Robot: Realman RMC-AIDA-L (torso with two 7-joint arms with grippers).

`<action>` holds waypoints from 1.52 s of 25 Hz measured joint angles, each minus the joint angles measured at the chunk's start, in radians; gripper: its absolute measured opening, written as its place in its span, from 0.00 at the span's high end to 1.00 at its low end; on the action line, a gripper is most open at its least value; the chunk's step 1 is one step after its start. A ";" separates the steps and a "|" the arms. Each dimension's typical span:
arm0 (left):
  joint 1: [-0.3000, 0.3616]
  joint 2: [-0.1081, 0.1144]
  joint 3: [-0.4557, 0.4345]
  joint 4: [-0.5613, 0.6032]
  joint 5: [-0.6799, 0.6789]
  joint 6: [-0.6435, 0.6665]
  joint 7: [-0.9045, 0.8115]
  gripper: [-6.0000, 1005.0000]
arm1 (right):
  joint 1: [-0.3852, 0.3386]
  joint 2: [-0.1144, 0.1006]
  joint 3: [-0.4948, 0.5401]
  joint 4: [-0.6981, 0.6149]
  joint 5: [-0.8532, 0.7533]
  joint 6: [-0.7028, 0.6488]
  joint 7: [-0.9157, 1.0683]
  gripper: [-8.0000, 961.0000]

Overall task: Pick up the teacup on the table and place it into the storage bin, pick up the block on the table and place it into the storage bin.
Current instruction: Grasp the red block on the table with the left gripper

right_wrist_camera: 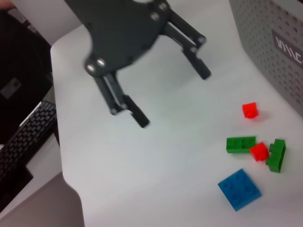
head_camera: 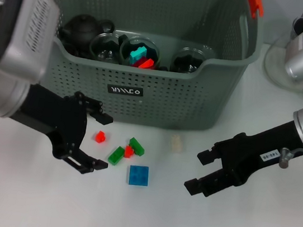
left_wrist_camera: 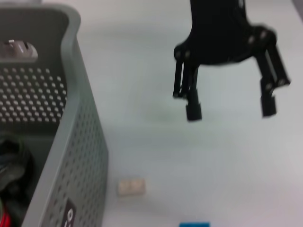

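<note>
Two grippers, left gripper and right gripper, jaws released, flanking blocks before storage bin, possibly teacups inside.

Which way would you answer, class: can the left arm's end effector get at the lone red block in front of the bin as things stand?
Probably yes. The left end effector is open beside the red block, nothing lies between them, and the storage bin stands behind it.
</note>
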 joint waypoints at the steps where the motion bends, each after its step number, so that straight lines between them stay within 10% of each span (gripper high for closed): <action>1: -0.006 0.000 0.002 -0.018 0.012 -0.018 0.015 0.11 | 0.001 0.001 0.000 0.001 0.002 0.003 0.003 0.03; 13: -0.081 0.020 0.008 -0.252 0.077 -0.216 0.141 0.11 | 0.000 0.007 0.003 0.020 0.006 0.028 0.025 0.03; 38: -0.120 -0.004 0.048 -0.365 0.200 -0.371 0.161 0.22 | 0.005 0.007 0.006 0.029 0.006 0.048 0.025 0.03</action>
